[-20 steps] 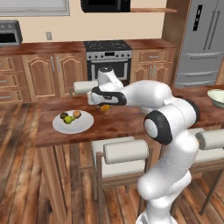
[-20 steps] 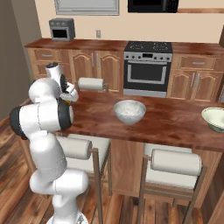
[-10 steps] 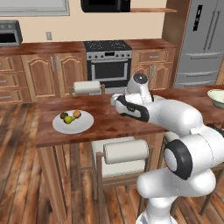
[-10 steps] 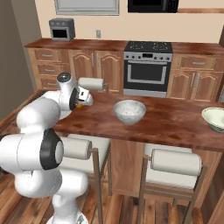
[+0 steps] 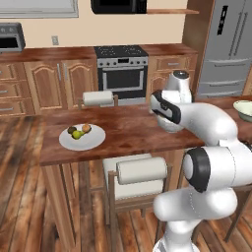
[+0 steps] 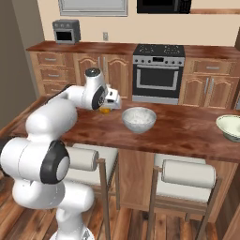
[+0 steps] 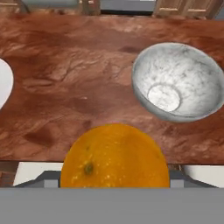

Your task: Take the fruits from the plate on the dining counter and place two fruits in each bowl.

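Carrying the orange (image 7: 114, 156) toward the near bowl (image 7: 178, 82).
The gripper (image 6: 108, 104) is clamped on it; next it needs to come above this empty bowl and release.

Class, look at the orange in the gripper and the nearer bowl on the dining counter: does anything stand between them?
Nothing visible does. In the hand view the orange sits at the gripper, and only bare dining counter lies between it and the nearer bowl, which is empty. The right base view agrees: open wood between gripper and bowl.
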